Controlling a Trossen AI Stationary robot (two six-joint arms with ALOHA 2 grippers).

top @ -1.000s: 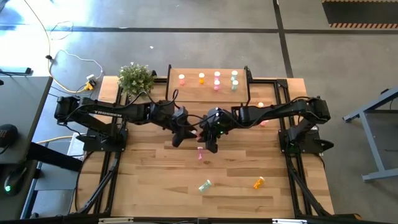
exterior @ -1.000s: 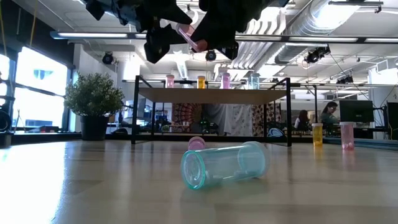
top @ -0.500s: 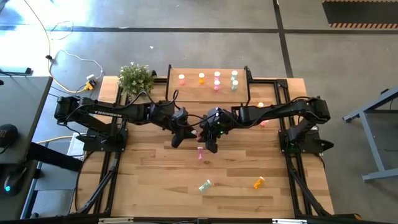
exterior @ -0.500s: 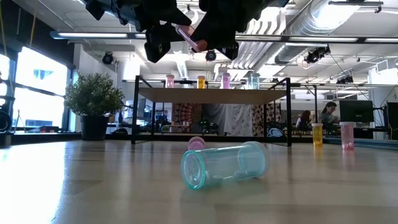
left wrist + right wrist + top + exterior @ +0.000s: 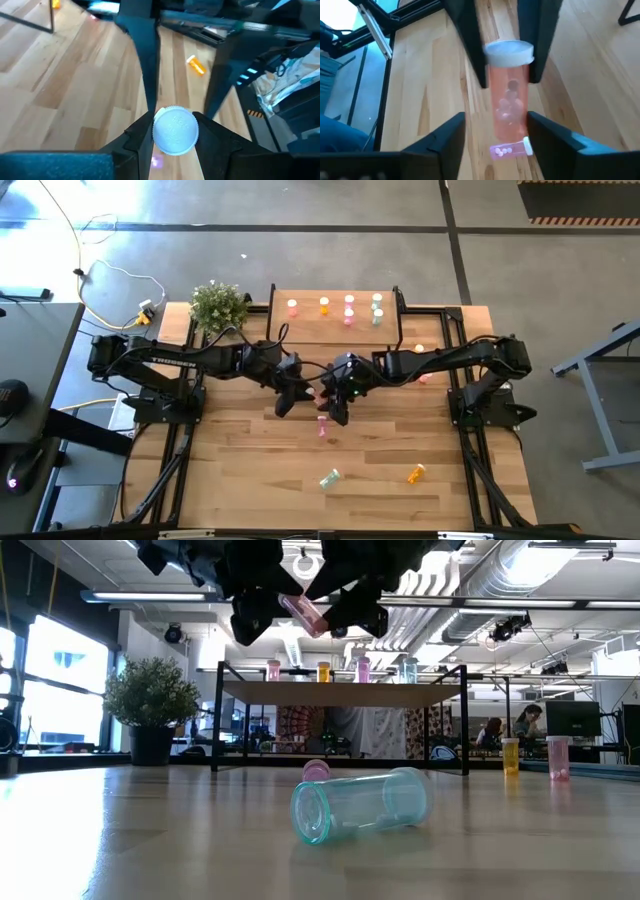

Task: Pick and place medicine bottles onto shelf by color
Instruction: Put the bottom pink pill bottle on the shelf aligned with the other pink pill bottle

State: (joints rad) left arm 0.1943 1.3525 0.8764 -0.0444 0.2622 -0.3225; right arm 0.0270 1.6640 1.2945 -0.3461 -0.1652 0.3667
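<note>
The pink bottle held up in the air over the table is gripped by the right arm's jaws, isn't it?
Not quite. The pink bottle is gripped by the left arm's jaws, shut on its cap end. The right arm's jaws stand open on either side of it. The right wrist view shows this.

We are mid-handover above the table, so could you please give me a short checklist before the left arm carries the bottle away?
1. Left claw closed on the pink bottle at its cap end: ok.
2. Right claw open, fingers clear of the bottle: ok.
3. Bottle high above the tabletop: ok.
4. Pink bottles already on the shelf, marking where pink goes: ok.
5. Fallen pink bottle lies below the claws, out of the path: ok.
6. Grip firm enough for travel: cannot tell.
</note>
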